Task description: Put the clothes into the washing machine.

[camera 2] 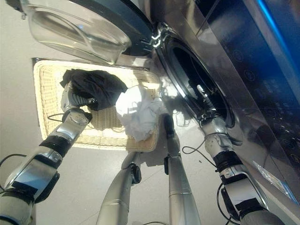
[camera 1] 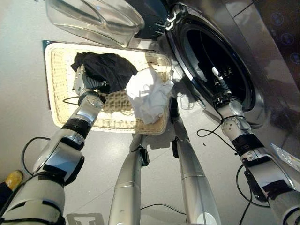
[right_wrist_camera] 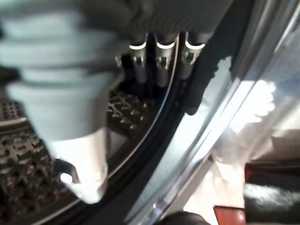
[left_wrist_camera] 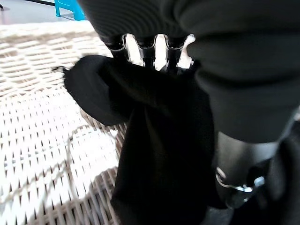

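Note:
A black garment (camera 1: 110, 68) lies bunched at the far left of a pale wicker basket (camera 1: 56, 84) on the floor. A crumpled white garment (camera 1: 150, 96) hangs over the basket's right rim. My left hand (camera 1: 84, 86) is in the basket under the black garment's near edge. In the left wrist view its fingers (left_wrist_camera: 145, 49) curl into the gathered black cloth (left_wrist_camera: 159, 140), which hangs from them above the weave. My right hand (camera 1: 220, 82) reaches into the washing machine's round opening (camera 1: 211, 61), fingers (right_wrist_camera: 161, 61) straight and holding nothing, over the perforated drum (right_wrist_camera: 28, 154).
The machine's glass door (camera 1: 93, 16) stands swung open above the basket's far side. The basket sits just left of the machine's front. Grey floor spreads to the left and near side. A small yellow object (camera 1: 13, 179) lies at the lower left.

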